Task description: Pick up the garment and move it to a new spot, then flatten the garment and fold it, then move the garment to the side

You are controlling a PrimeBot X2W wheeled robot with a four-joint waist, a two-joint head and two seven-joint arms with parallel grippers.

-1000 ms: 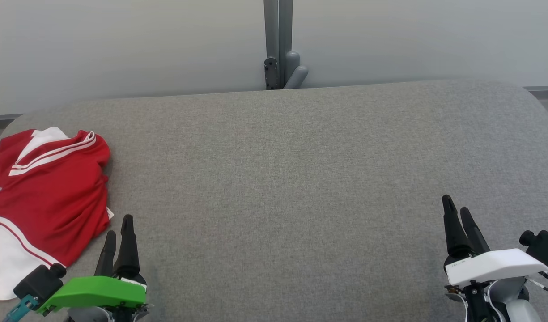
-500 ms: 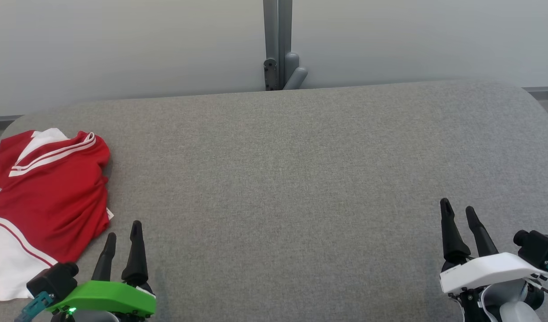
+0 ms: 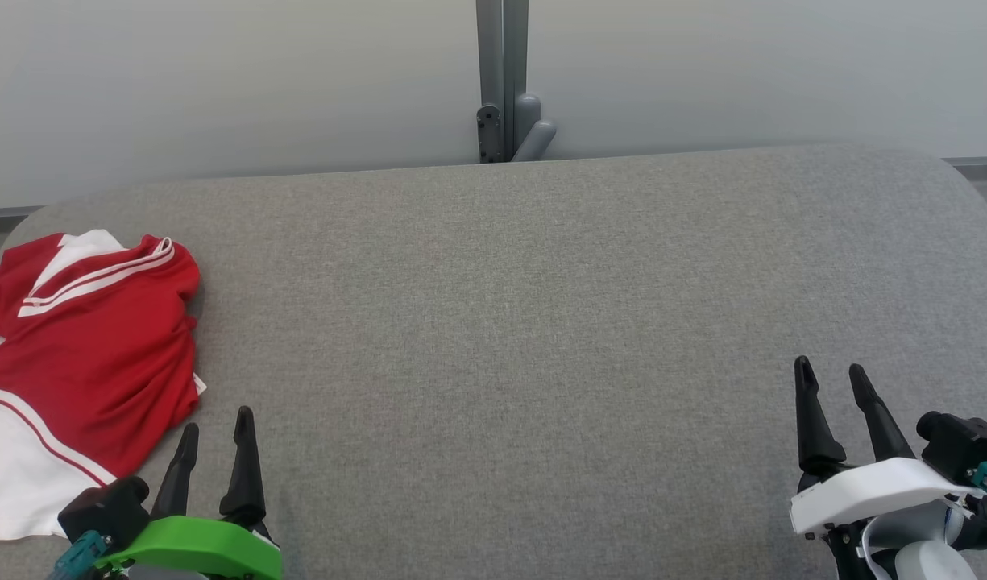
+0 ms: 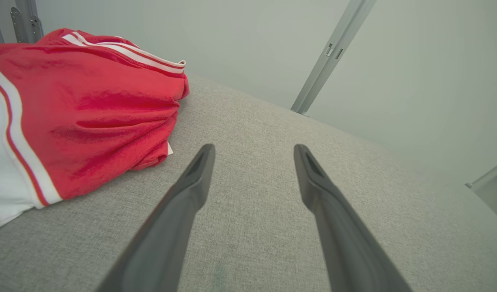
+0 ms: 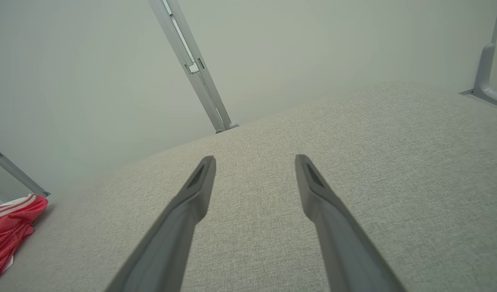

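Note:
A red garment (image 3: 90, 354) with white stripes and a white panel lies folded at the far left of the grey padded table (image 3: 509, 322). In the left wrist view the garment (image 4: 82, 109) fills the upper left, and the right wrist view catches its edge (image 5: 9, 223) at the lower left. My left gripper (image 3: 217, 423) stands open just right of the garment's near corner, apart from it, nothing between its fingers (image 4: 191, 186). My right gripper (image 3: 830, 370) is open over bare fabric at the lower right, fingers (image 5: 195, 190) spread wide.
A grey metal post (image 3: 501, 80) with a bracket rises behind the table's far edge against a pale wall. The table's rounded corners show at the far left and far right. Bare grey fabric stretches between the two grippers.
Both grippers have turned so their fingers show spread apart, and both arms have otherwise barely moved. The garment lies as before.

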